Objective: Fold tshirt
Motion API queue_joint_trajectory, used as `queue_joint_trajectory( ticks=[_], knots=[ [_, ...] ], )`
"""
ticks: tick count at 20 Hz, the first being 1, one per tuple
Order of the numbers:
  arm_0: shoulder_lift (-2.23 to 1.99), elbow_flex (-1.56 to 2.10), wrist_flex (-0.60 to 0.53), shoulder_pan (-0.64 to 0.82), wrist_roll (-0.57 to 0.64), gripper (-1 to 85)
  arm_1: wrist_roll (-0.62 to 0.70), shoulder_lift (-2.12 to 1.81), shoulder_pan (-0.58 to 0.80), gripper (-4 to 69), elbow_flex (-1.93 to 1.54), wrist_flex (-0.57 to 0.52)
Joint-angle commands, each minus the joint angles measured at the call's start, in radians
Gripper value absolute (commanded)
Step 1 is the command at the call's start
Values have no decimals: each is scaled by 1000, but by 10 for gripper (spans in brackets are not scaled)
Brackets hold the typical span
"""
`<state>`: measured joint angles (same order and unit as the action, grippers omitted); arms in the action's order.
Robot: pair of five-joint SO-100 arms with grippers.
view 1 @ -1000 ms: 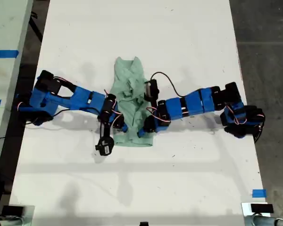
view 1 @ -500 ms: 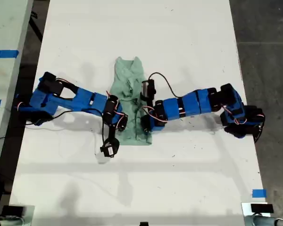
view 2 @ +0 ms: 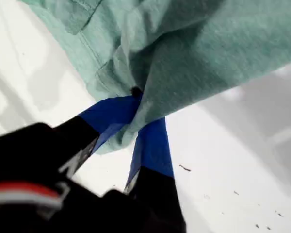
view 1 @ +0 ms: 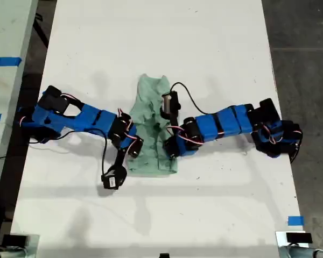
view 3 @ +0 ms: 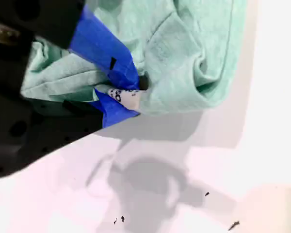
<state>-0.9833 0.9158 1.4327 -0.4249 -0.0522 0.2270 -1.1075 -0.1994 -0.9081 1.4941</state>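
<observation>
A long white bench (view 1: 161, 32) fills the exterior view, with dark grey floor (view 1: 301, 32) on that view's right and a pale surface marked with blue tape (view 1: 4, 61) on its left. The small pale mint-green, slightly heathered cloth T-shirt (view 1: 153, 124) lies bunched in a narrow, crumpled strip at the middle of the bench, between two blue-and-black arms reaching in from either side of the exterior view. The wrist views do not settle which arm is which.

My first tool (view 2: 136, 104) is clenched on a gathered fold of the T-shirt (view 2: 194, 53), its blue-taped fingers (view 2: 153, 145) pinching the cloth above the bench (view 2: 233, 160). My second tool (view 3: 128, 92) is likewise clamped on a bunched edge of the T-shirt (view 3: 184, 53), the cloth lifted so it casts a shadow on the bench (view 3: 271, 145).
</observation>
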Motion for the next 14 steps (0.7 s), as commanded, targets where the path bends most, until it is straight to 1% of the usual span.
queue_joint_trajectory(
  ticks=[1,3,5,9,12,14],
  knots=[
    [-130,-74,8,-18,25,0,25,-137,5,-18,43,-3],
    [-199,-54,32,18,54,0,57,-146,58,-18,23,-3],
    [-270,-51,64,87,123,0,121,-181,138,-18,3,-25],
    [-391,-21,155,311,290,0,253,-276,362,-18,-69,-71],
    [-423,29,149,488,436,0,324,-341,535,-18,-186,-132],
    [-402,49,147,566,486,0,348,-382,609,-18,-275,-195]
  ],
)
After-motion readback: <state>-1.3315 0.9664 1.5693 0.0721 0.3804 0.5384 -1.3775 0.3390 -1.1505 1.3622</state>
